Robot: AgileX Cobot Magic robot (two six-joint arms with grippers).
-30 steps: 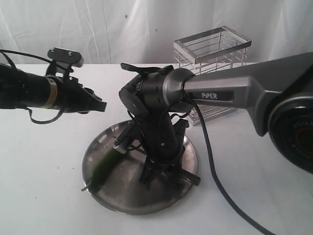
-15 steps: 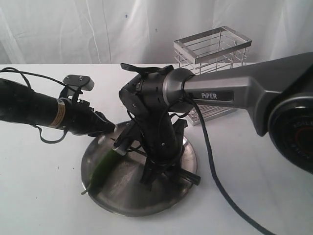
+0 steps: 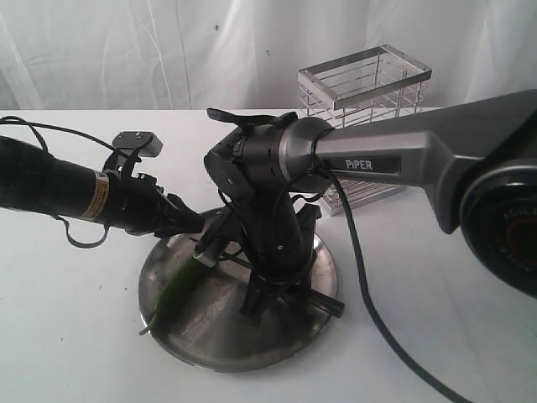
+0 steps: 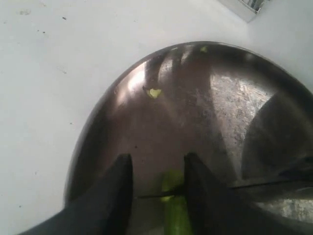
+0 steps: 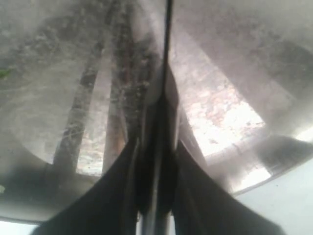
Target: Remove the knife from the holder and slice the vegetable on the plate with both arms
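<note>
The green chili lies on the left half of the steel plate. In the left wrist view the chili appears between my open left gripper's fingers, nearer to one finger. In the exterior view the left gripper hangs over the chili's far end. My right gripper is shut on the knife's black handle, the narrow blade running out edge-on over the plate. The blade crosses the chili near its cut end. In the exterior view the right gripper points down at the plate's middle.
The chrome wire holder stands behind the plate on the right, with no knife showing in it. The grey PIPER link spans from the right over the plate. A small yellow-green scrap lies on the plate. A black cable trails across the white table.
The left arm has come down and to the right, from above the table's left side to the plate, its fingers now just above the chili's far end. The right arm and knife have stayed put.
</note>
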